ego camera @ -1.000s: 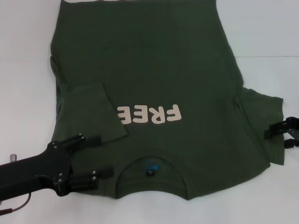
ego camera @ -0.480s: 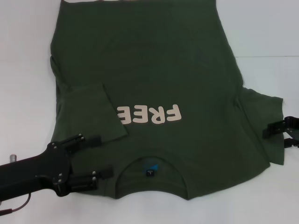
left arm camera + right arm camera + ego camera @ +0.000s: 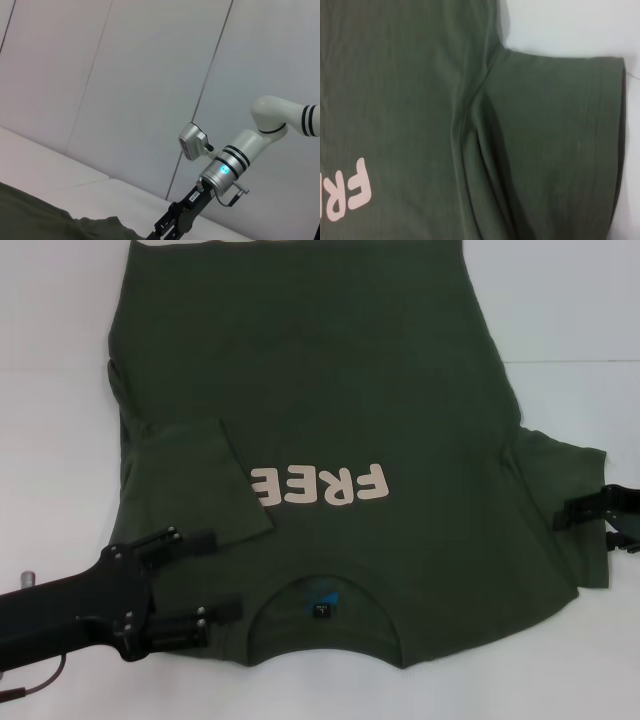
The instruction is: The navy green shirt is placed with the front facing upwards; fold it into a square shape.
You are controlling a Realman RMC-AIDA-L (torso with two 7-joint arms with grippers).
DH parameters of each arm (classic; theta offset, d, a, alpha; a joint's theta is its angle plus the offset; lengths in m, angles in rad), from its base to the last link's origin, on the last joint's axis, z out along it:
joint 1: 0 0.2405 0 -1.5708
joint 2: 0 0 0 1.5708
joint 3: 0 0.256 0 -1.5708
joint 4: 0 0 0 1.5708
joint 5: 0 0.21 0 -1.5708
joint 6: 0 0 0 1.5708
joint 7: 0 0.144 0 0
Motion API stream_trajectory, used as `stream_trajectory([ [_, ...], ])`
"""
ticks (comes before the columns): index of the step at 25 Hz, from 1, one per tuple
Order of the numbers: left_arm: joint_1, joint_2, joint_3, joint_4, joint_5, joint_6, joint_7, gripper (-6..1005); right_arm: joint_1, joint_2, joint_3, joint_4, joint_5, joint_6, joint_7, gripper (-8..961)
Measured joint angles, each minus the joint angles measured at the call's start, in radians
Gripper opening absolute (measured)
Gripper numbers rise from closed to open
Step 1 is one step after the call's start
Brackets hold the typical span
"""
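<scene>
Near the table (image 3: 50,440) front edge, the navy green shirt (image 3: 330,390) is being flanked by the spread-fingered left gripper (image 3: 215,575) and right gripper (image 3: 590,525), also open.

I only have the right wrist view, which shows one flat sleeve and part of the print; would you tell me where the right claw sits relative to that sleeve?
Observer: In the head view the right claw is over the outer edge of the right sleeve, fingers apart.
Operator: Thank you. Is the other sleeve flat too?
Observer: No, the left sleeve is already folded inward onto the navy green shirt, covering part of the print.
Operator: And where is the left claw?
Observer: The left claw is open over the shirt's left shoulder, beside the collar.
</scene>
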Motion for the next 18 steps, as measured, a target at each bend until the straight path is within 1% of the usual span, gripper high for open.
stream_trajectory([
  [3,0.001,0.0,0.0,0.0,0.0,0.0,0.0,921,-0.001,-0.001,0.002,0.011,0.013,0.006,0.0,718],
  [8,0.001,0.0,0.0,0.0,0.0,0.0,0.0,921,-0.014,-0.01,0.004,0.023,0.059,0.008,-0.006,713],
  [18,0.0,0.0,0.0,0.0,0.0,-0.002,0.0,920,-0.026,-0.012,0.005,0.025,0.074,0.008,0.0,704],
])
